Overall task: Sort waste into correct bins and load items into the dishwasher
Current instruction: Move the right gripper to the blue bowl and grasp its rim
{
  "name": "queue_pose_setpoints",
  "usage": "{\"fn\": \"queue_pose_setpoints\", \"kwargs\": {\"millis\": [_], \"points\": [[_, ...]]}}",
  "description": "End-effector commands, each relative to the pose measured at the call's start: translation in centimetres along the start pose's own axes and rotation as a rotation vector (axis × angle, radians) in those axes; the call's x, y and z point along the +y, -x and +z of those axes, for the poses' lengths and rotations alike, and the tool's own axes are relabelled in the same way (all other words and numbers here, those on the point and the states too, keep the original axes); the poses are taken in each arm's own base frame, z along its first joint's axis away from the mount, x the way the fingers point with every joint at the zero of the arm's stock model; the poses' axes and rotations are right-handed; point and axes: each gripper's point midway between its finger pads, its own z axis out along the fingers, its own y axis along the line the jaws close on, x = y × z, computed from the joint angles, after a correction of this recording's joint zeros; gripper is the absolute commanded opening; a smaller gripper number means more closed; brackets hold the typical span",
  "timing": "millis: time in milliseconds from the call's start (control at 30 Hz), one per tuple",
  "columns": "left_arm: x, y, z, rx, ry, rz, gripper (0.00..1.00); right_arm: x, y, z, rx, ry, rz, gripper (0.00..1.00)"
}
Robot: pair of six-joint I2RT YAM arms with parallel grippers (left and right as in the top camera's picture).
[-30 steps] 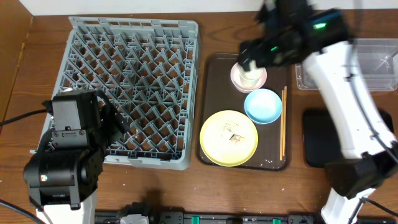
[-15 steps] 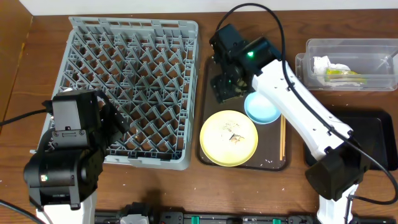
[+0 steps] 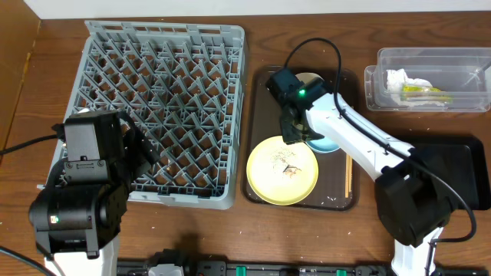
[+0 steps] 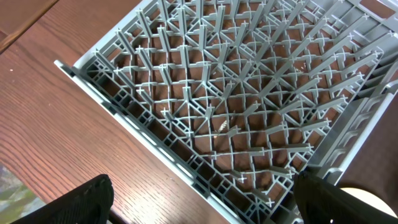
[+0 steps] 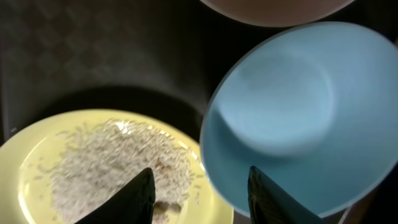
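Right gripper [image 5: 200, 183] is straddling the light blue bowl [image 5: 280, 118] rim near the serving tray [image 3: 262, 115] right edge, jaws half-spread and not pinching, risking a slipped rim or a nudged yellow plate [image 5: 74, 143] spilling rice crumbs [image 5: 118, 162]; left gripper [image 4: 208, 196] is gaping wide.

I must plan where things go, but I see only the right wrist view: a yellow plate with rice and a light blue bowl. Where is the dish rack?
Observer: The dish rack stands just left of the brown serving tray.
Operator: And the waste?
Observer: The clear tub, far right, already holds the napkin and the wrapper.
Operator: Where are the chopsticks?
Observer: The chopsticks lie along the serving tray's right edge.
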Motion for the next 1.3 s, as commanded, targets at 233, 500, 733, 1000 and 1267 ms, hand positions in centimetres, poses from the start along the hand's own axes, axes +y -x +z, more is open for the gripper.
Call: {"fn": "queue_pose_setpoints", "kwargs": {"millis": [233, 500, 733, 1000, 1267], "points": [[0.2, 0.0, 0.1, 0.002, 0.007, -0.005, 0.93, -0.5, -0.5, 2.0, -0.017, -0.002, 0.038, 0.3], [0.2, 0.0, 0.1, 0.002, 0.007, -0.005, 0.93, -1.3, 0.1, 1.9, -0.048, -0.051, 0.048, 0.25], [0.2, 0.0, 0.1, 0.002, 0.007, -0.005, 0.94, -1.1, 0.3, 2.0, -0.06, -0.044, 0.046, 0.25], [0.2, 0.0, 0.1, 0.002, 0.008, -0.005, 0.94, -0.9, -0.1, 3.1, -0.068, -0.038, 0.067, 0.16], [0.2, 0.0, 0.1, 0.002, 0.007, -0.005, 0.94, -0.7, 0.3, 2.7, -0.084, -0.029, 0.076, 0.01]]}}
